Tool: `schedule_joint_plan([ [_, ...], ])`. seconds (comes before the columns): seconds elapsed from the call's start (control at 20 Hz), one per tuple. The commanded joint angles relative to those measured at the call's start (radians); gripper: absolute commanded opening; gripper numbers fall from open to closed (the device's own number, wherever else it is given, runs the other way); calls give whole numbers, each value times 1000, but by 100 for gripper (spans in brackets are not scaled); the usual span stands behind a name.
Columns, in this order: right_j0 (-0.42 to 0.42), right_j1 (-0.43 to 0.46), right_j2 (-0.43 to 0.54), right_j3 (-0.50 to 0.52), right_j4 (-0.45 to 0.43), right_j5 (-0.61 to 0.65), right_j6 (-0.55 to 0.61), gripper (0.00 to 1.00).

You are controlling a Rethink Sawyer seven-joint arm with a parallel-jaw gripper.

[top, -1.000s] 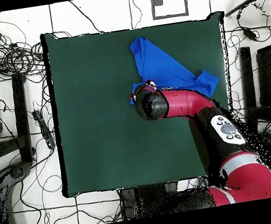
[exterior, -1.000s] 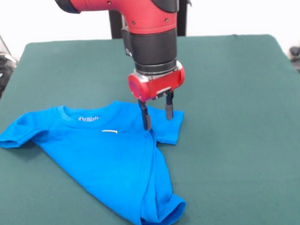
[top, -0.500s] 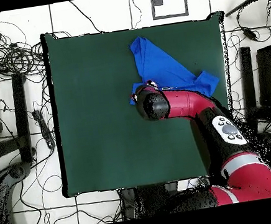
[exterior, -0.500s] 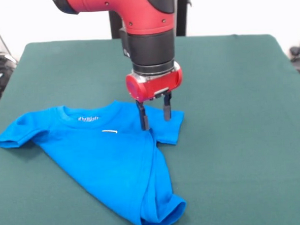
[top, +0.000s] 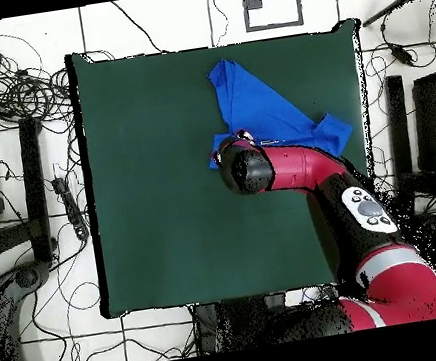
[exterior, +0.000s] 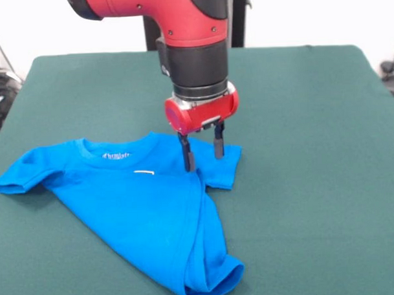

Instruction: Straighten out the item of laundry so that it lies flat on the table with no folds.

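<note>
bright blue cotton child's t-shirt (exterior: 144, 207) folded over at right | black two-finger gripper (exterior: 202, 152) spread open, empty, above right sleeve | lower straight, pinch sleeve only, drag right across dark green felt table (exterior: 313, 150)

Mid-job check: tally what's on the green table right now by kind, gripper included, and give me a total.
Blue T-shirt: 1, lying partly folded on the table
Gripper: 1, open, over the shirt's sleeve
Total: 2

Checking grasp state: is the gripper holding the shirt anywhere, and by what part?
Nothing held. The gripper is open, fingers over the T-shirt near its right-hand sleeve.
</note>
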Motion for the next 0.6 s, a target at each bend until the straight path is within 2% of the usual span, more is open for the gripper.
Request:
schedule_joint_plan([
  [0.05,25,119,17,-6,34,-31,217,100],
  [0.6,9,149,30,-36,24,-33,189,100],
])
